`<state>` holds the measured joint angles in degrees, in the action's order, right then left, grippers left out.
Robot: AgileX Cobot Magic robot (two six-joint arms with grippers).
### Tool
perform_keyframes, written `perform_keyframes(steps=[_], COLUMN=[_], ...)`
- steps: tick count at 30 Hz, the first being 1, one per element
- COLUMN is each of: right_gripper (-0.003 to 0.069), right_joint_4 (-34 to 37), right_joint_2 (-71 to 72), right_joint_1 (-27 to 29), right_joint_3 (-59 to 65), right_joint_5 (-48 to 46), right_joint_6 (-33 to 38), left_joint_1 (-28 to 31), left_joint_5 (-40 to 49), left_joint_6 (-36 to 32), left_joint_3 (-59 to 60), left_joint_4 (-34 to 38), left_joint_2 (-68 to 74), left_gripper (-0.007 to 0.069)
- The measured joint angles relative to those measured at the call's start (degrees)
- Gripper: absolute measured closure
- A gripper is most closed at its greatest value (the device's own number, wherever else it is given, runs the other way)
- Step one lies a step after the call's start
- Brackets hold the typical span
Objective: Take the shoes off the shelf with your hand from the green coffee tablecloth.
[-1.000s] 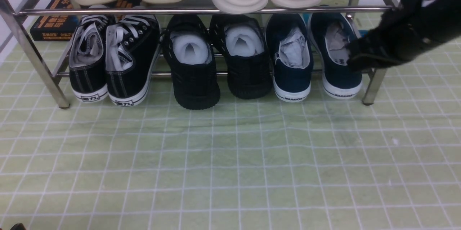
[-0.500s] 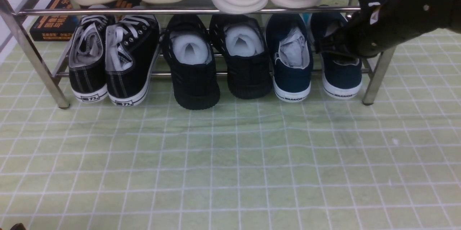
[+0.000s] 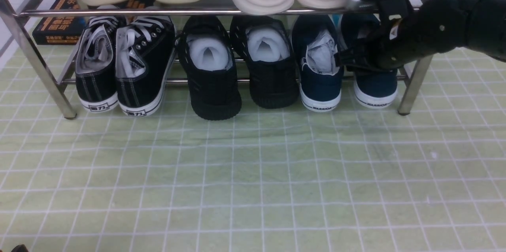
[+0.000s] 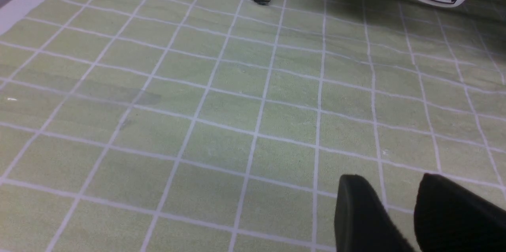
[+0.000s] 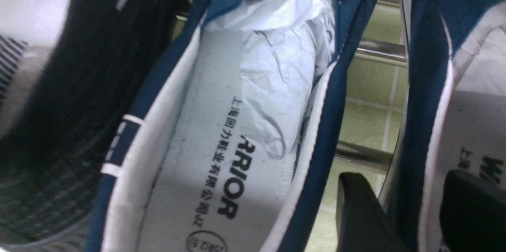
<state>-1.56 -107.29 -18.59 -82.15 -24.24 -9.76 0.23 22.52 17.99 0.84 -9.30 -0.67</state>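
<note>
Straddling the inner side wall of the right-hand navy shoe [image 5: 419, 86], the right gripper [image 5: 407, 208] has its jaws parted, with one of its fingers [image 5: 470, 208] inside over the insole and one in the gap between the pair. Both shoes [image 3: 320, 82] sit side by side, heels outward, at the right end of the lower tier of the shelf [image 3: 197, 12], which stands on the green tablecloth [image 3: 253, 165].

"WARRIOR" on heels of shoes [image 3: 321, 82]

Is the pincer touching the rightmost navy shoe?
Cannot tell. Right wrist view: the right pincer straddles one wall of the rightmost navy shoe, but neither contact nor gap shows plainly.
</note>
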Motion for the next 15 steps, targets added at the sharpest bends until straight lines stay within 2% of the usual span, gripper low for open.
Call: perform_keyframes(steps=[4,8,13,15], right_gripper=[0.0354,0.0408,0.061,0.0633], right_joint_4=[-2.88,-4.46,-4.75,-4.91], right_joint_2=[-1.05,-1.28,-0.42,0.8], right_joint_1=[-0.23,-0.28,-0.28,-0.28], right_joint_3=[0.0,0.0,-0.49,-0.55], right_joint_5=[0.9,1.07,-0.54,-1.9], right_joint_6=[0.0,0.0,0.0,0.0], left_joint_1=[0.0,0.0,0.0,0.0], left_joint_5=[0.0,0.0,0.0,0.0], left_joint_6=[0.0,0.0,0.0,0.0], left_joint_3=[0.0,0.0,0.0,0.0], left_joint_4=[0.0,0.0,0.0,0.0], left_joint_2=[0.0,0.0,0.0,0.0], left_gripper=[0.0382,0.0382,0.0382,0.0382])
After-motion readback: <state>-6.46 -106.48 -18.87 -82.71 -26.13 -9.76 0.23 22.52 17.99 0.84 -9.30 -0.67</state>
